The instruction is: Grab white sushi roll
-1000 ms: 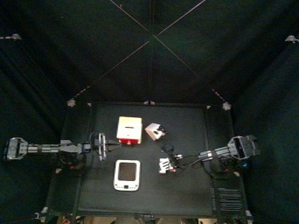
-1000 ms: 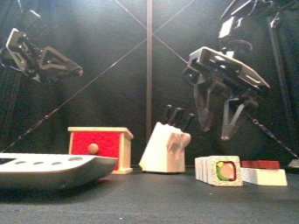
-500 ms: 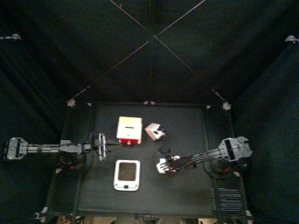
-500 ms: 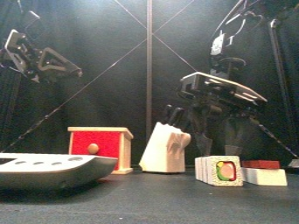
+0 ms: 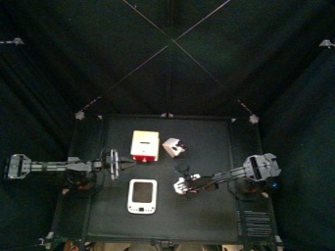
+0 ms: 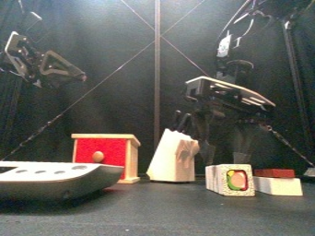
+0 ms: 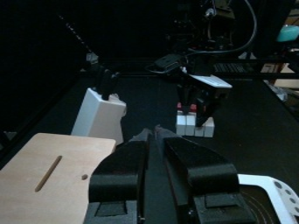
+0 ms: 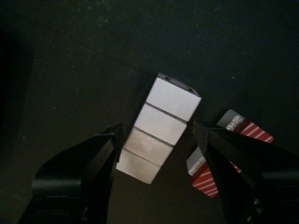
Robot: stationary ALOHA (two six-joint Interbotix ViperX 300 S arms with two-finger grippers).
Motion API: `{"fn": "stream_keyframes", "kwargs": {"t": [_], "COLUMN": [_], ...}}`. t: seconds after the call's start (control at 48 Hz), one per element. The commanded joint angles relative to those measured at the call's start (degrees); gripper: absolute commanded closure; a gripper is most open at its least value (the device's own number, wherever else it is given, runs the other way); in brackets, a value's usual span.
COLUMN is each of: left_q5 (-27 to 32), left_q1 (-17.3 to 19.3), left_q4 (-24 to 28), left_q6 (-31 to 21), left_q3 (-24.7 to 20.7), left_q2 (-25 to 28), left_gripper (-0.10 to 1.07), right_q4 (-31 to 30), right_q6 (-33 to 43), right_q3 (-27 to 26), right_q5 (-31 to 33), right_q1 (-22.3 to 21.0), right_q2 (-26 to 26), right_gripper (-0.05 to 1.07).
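White sushi roll (image 8: 163, 128) lies on the bench (image 6: 160, 212) right of the knife block (image 6: 174, 155), between the right pincer's (image 8: 163, 164) spread jaws. Lower squarely, I'd say, avoiding the red piece (image 8: 225, 162) alongside. Left pincer (image 7: 155, 171) hangs part open, empty, over the red box (image 6: 103, 155); its contents are hidden.

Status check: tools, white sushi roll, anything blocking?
Right tool open, straddling white sushi roll, not closed. Left tool part open, parked aside. Red piece close beside roll.
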Motion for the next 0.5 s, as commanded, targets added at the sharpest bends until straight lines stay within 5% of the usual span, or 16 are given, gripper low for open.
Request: {"fn": "stream_keyframes", "kwargs": {"t": [0.0,0.479], "left_q5": [-0.26,-0.35], "left_q1": [0.18,0.18], "left_q4": [0.00,0.00], "left_q6": [0.09,0.09], "left_q3": [-0.70,-0.70], "left_q2": [0.00,0.00], "left_gripper": [0.39,0.39], "right_q4": [0.09,0.18], "right_q6": [0.00,-0.70], "right_q3": [-1.14,-2.37], "right_q5": [0.00,-0.09], "right_q1": [-0.09,-0.09], "right_q2": [-0.35,2.29], "right_gripper": [0.06,0.08]}}
